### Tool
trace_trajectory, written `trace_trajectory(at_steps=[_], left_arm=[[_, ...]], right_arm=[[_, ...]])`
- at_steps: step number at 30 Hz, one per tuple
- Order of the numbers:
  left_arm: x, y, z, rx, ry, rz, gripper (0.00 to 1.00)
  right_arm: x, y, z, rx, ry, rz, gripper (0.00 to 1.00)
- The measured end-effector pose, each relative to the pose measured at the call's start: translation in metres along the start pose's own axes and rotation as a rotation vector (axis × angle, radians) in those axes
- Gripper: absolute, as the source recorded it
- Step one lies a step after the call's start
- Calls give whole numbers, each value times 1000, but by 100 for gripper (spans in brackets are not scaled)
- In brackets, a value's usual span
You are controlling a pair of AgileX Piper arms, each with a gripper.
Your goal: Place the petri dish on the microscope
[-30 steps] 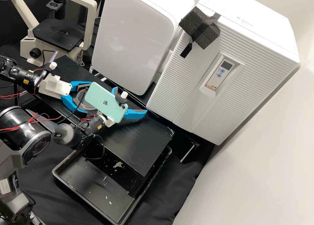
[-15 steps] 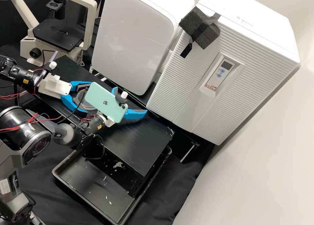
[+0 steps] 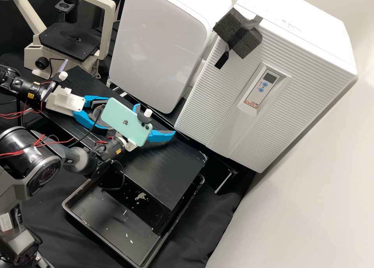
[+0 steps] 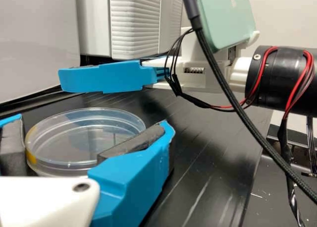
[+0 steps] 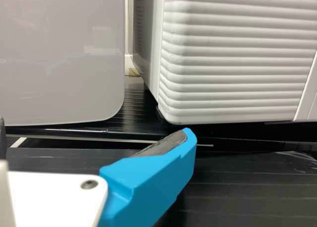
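Dish: clear round petri dish (image 4: 81, 125) on the black benchtop (image 4: 208, 142), at your white-and-blue left gripper (image 3: 86, 120)
Left grip: you can't tell if closed
Right gripper (image 3: 155, 120): spread open
High view: your cream microscope (image 3: 70, 41)
Left wrist view: dish's yellow-tinged rim

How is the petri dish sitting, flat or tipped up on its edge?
Flat. In the left wrist view the petri dish shows its round rim roughly parallel to the black bench top.

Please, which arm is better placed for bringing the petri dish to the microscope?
Probably left: the left gripper is around the petri dish and nearer the microscope; the right gripper is open, away from the dish.
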Motion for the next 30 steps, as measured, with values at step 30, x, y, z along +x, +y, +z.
trace_trajectory(at_steps=[30], left_arm=[[-28,18,-19,-16,99,16,0]], right_arm=[[0,0,0,0,0,0,100]])
